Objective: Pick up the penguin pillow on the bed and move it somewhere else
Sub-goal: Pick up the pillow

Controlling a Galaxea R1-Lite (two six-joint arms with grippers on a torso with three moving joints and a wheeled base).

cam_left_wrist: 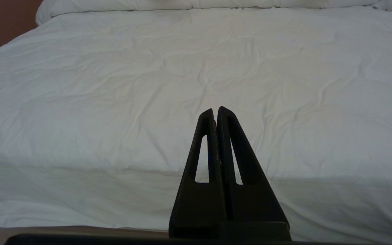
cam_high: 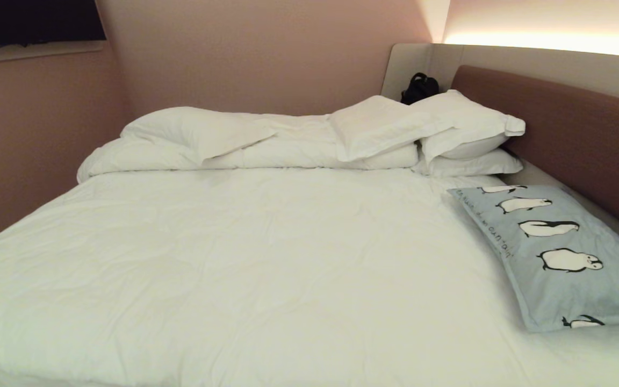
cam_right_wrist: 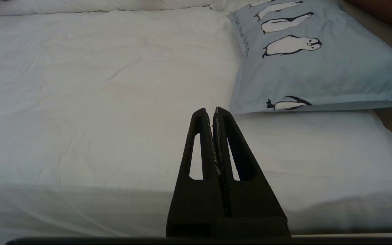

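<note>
Penguin pillow point(cam_high: 562, 252), light blue-grey with a row of black-and-white penguins, lies flat at the right edge of the bed point(cam_high: 245, 258), alongside the brown headboard point(cam_high: 573, 134) and in front of two stacked white pillows point(cam_high: 465, 140). We see a rumpled duvet point(cam_high: 223, 142) bunched along the far side, with a dark bag point(cam_high: 420, 87) behind it. Neither arm appears from the head camera. Our right end effector point(cam_right_wrist: 213, 109) hangs off the near edge of the bed, fingers clenched on nothing, with the pillow's near corner just beyond its tips. Our left end effector point(cam_left_wrist: 215, 109) is likewise clenched and empty, facing plain white sheet. Nothing is grasped yet, so we judge the task not begun. The likely trouble: a pinch on the thin flanged edge could slip under the pillow's weight, or the fingers could gather bedsheet along with it. Only the right wrist camera shows how near the pillow lies to an end effector; only the head camera shows the headboard and stacked pillows crowding it.
</note>
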